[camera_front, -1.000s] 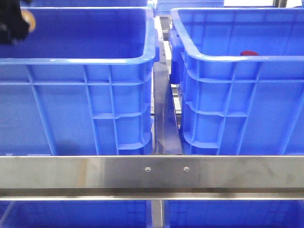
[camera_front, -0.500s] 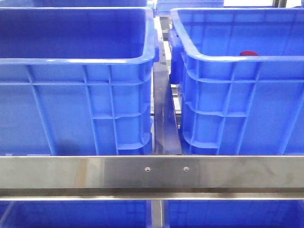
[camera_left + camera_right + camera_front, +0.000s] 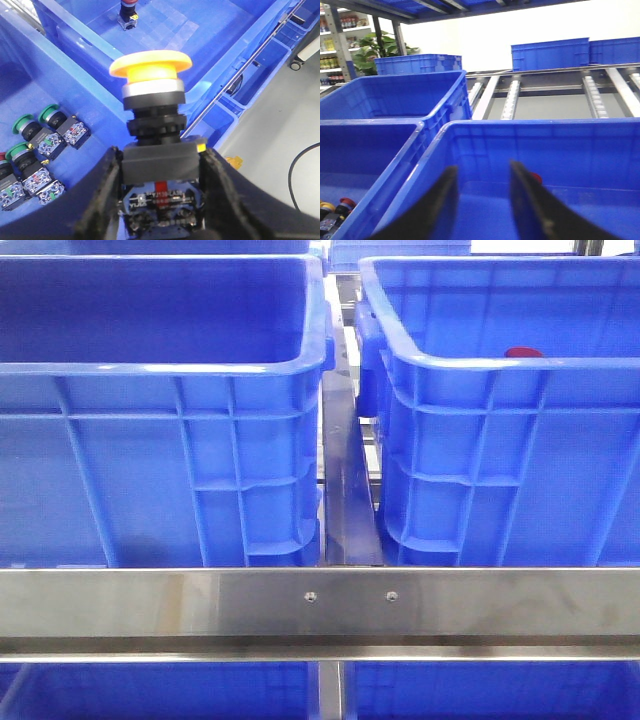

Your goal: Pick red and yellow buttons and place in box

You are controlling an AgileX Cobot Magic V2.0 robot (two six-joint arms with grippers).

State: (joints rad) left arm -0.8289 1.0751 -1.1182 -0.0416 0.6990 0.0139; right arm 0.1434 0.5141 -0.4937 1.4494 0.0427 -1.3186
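yellow button (image 3: 151,67) is sitting clamped by its dark body between the left gripper's (image 3: 160,200) two fingers, its cap pointing away from the wrist, over the blue crate wall. green-capped switches (image 3: 37,145) are lying in the crate beside that gripper. right gripper (image 3: 481,200) is hovering with fingers parted and nothing between them, above the box (image 3: 540,135), the red button (image 3: 536,177) lying just beyond its fingertips.

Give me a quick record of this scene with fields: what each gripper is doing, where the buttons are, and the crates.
left gripper: shut on yellow button, held above the crates
right gripper: open, empty, over right crate
red button: inside right crate, top just showing over the rim
green buttons: several lying in left crate
crates: two blue, side by side, metal rail in front
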